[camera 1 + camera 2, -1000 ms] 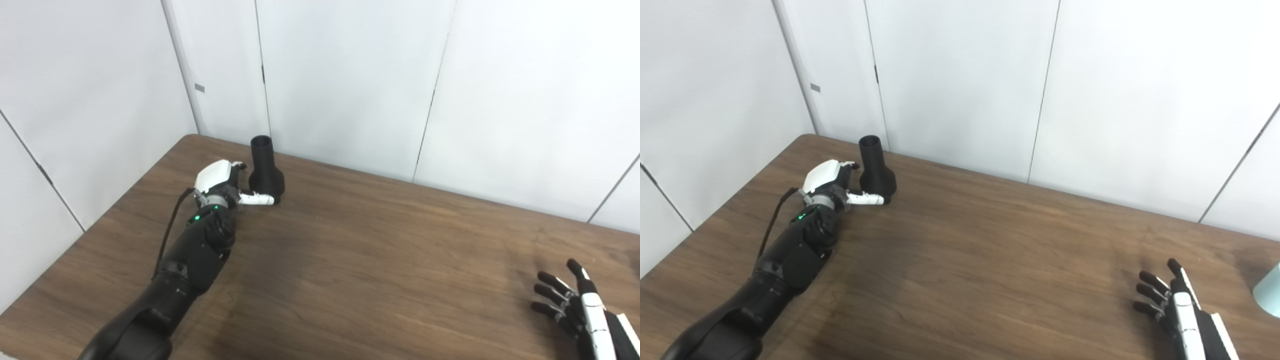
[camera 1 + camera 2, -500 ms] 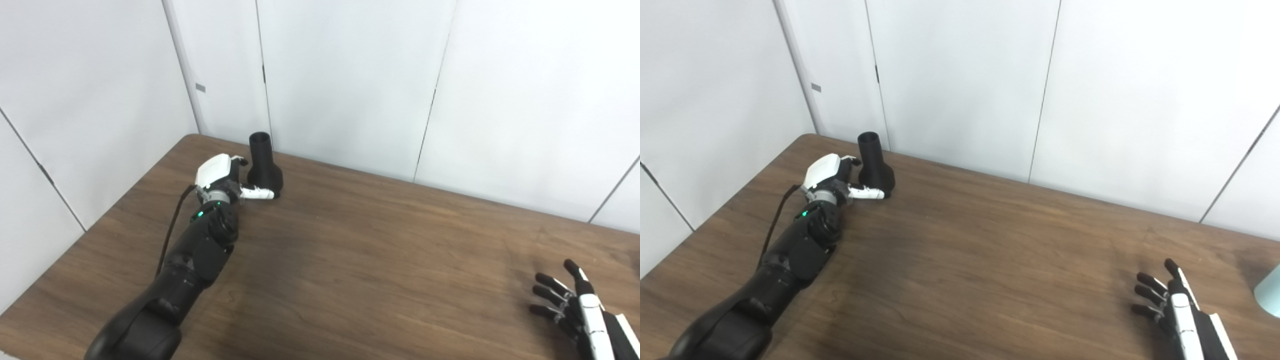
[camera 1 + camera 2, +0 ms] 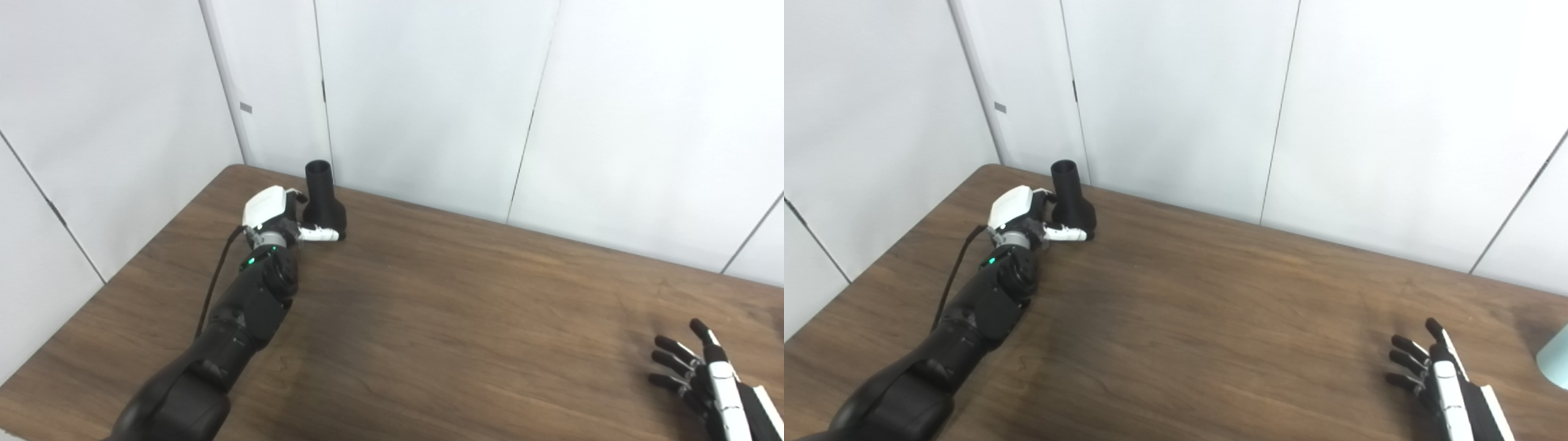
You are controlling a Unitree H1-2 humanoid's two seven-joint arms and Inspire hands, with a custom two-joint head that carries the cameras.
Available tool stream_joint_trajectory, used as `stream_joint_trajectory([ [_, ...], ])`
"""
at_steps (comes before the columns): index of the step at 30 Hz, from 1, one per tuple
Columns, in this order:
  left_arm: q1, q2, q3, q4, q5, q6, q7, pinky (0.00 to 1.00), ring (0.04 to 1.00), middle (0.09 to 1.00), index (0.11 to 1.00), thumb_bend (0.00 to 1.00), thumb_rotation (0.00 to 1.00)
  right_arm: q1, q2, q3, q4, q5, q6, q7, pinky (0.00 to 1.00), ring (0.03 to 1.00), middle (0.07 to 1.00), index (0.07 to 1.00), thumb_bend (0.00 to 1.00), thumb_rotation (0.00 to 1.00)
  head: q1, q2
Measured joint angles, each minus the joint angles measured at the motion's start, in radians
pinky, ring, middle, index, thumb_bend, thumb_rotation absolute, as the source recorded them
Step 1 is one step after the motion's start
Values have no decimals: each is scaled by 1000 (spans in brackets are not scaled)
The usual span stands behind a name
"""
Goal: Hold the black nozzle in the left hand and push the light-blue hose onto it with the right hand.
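The black nozzle [image 3: 323, 203] stands upright, narrow end up, at the table's far left corner near the wall. My left hand [image 3: 273, 212] is pressed against its left side, white back facing up. The thumb lies across the front of the wide base and the fingers [image 3: 298, 198] sit beside the neck, not visibly closed. My right hand [image 3: 698, 375] hovers open, fingers spread, at the near right edge, holding nothing. Only a sliver of the light-blue hose [image 3: 1557, 362] shows at the right border of the right eye view.
The brown wooden table [image 3: 465, 318] stretches between the two hands. White wall panels [image 3: 429, 92] stand right behind the nozzle and along the left side.
My left arm has reached farther forward, bringing the hand tighter against the nozzle, which shifted slightly toward the wall. The right hand sank a little lower in the picture.
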Motion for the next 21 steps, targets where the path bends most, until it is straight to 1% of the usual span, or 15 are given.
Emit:
stream_joint_trajectory([
  [9,-4,-4,-11,-3,-1,2,-7,1000,892,839,778,1000,273,1,0,0,-4,0,7,0,692,793,805,971,320,1000,-5,5],
  [13,-4,-4,-14,-4,-9,10,-10,1000,900,852,786,1000,267,1,0,1,-4,-3,4,0,690,793,798,967,340,1000,-6,6],
  [16,-4,-4,-18,-6,-14,12,-11,1000,892,835,781,1000,254,2,0,1,-4,-3,2,0,695,808,802,972,340,1000,-6,6],
  [19,-4,-4,-20,-9,-15,13,-10,1000,895,830,777,1000,243,2,0,1,-4,-3,2,0,678,789,799,968,336,1000,-6,8],
  [21,-4,-4,-22,-9,-17,12,-10,1000,897,820,771,995,230,2,0,1,-4,-3,2,0,698,802,805,969,333,1000,-6,9],
])
